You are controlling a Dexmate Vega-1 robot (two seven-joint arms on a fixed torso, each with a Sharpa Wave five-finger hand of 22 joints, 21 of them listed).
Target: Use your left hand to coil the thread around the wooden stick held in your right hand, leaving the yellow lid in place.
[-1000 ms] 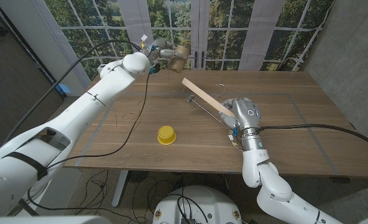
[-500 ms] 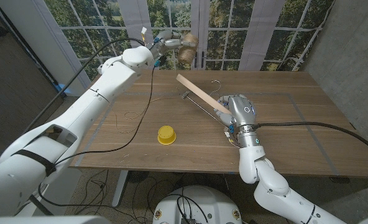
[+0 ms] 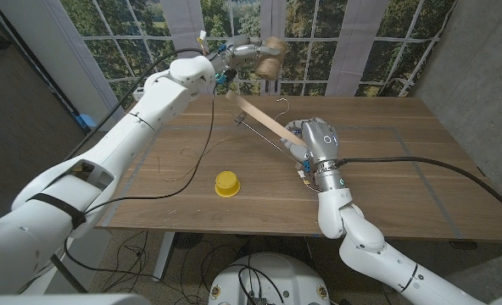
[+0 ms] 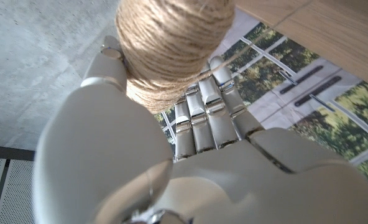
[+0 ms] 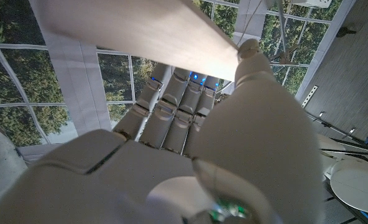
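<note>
1. My left hand (image 3: 238, 52) is raised above the far edge of the counter (image 3: 404, 169), gripping a ball of tan thread (image 3: 270, 58); in the left wrist view my fingers (image 4: 202, 118) wrap around the ball (image 4: 171, 43).
2. A thin strand of thread runs down from the ball toward the stick.
3. The yellow lid (image 3: 226, 183) sits on the counter near its front edge, apart from both hands.
4. The wooden stick (image 3: 255, 113) slants up and to the left, its far end below the ball.
5. My right hand (image 3: 312, 144) holds the lower end of the stick, fingers (image 5: 171, 106) closed around it (image 5: 134, 31) in the right wrist view.
</note>
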